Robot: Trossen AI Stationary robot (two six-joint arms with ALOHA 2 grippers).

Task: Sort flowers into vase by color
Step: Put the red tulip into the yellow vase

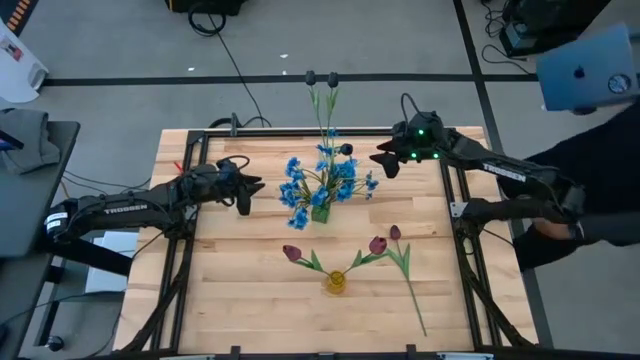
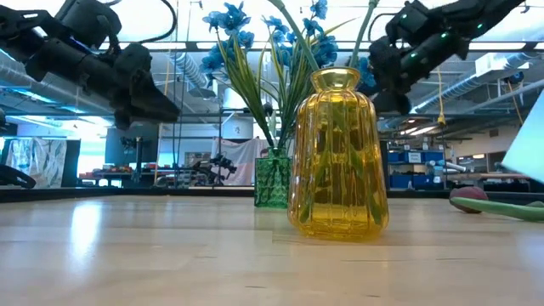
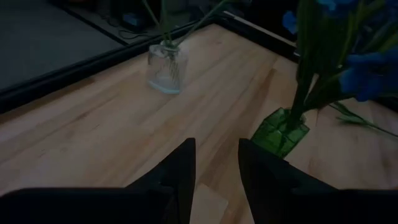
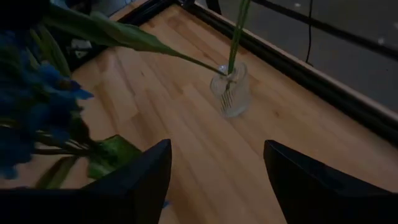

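A green vase point(image 1: 320, 212) in the middle of the table holds the bright blue flowers point(image 1: 320, 180). A small clear vase point(image 1: 330, 135) behind it holds thin dark-headed stems point(image 1: 320, 80). Near the front, a yellow vase point(image 1: 335, 284) holds two dark red tulips point(image 1: 292, 252). A third red tulip point(image 1: 395, 232) lies flat on the table to its right. My left gripper point(image 1: 245, 195) hovers left of the blue flowers, narrowly open with nothing between its fingers point(image 3: 216, 146). My right gripper point(image 1: 385, 165) hovers to their right, wide open point(image 4: 217, 149).
A black frame point(image 1: 200, 140) runs along the table's edges. A person point(image 1: 590, 170) stands at the table's right side. In the low view the yellow vase point(image 2: 338, 153) stands in front of the green vase point(image 2: 274, 180). There is bare wood at the table's front left.
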